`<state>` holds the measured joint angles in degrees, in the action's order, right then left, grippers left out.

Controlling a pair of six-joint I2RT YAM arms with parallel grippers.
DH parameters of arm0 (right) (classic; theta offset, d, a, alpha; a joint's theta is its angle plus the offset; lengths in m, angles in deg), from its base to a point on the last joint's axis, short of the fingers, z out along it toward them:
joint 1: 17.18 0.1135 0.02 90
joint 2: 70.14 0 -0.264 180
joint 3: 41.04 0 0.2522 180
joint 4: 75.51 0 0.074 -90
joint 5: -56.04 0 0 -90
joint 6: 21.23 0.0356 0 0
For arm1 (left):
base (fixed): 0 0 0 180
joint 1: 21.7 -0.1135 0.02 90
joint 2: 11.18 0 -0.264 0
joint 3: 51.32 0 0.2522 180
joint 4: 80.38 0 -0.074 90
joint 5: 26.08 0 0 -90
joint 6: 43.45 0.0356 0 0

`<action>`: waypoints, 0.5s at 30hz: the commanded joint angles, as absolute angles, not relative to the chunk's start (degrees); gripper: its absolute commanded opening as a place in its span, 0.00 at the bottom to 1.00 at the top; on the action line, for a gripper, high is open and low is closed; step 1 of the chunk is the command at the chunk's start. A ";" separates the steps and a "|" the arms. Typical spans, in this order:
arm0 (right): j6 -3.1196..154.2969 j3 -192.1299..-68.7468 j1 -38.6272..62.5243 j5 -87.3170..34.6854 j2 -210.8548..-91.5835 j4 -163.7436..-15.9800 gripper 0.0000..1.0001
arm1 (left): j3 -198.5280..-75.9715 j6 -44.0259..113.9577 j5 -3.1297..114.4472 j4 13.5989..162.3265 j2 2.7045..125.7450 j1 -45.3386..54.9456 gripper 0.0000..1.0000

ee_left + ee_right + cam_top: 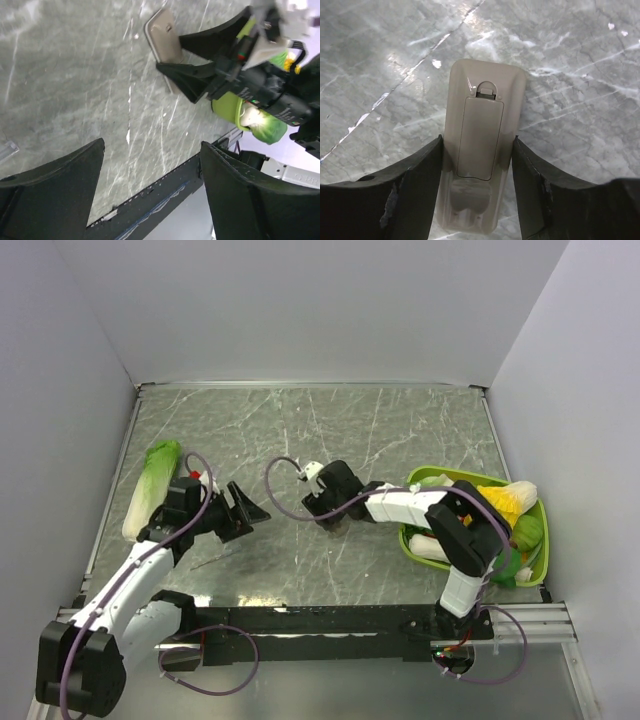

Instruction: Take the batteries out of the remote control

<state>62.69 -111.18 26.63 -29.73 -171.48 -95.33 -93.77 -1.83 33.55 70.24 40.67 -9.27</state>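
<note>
The remote control (480, 130) lies flat on the marble table with its grey-tan back up and the battery cover closed. It also shows in the left wrist view (162, 35). My right gripper (477, 139) straddles its middle, with both fingers pressed against its long sides. In the top view the right gripper (330, 513) hides most of the remote. My left gripper (252, 518) hovers open and empty a little to the left, jaws wide apart (151, 145). The batteries are hidden.
A long pale-green cabbage (150, 488) lies at the table's left edge. A green tray (543, 540) with toy vegetables, among them a corn cob (505, 502), stands at the right. White walls close in three sides.
</note>
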 commanded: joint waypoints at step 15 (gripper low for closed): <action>40.48 -85.04 28.08 4.97 -149.95 -65.63 0.39 | -82.66 -7.59 33.70 90.95 37.42 3.53 0.73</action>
<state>46.10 -85.13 27.77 -1.97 -153.23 -73.13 -84.06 -6.40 34.07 83.51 39.36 2.71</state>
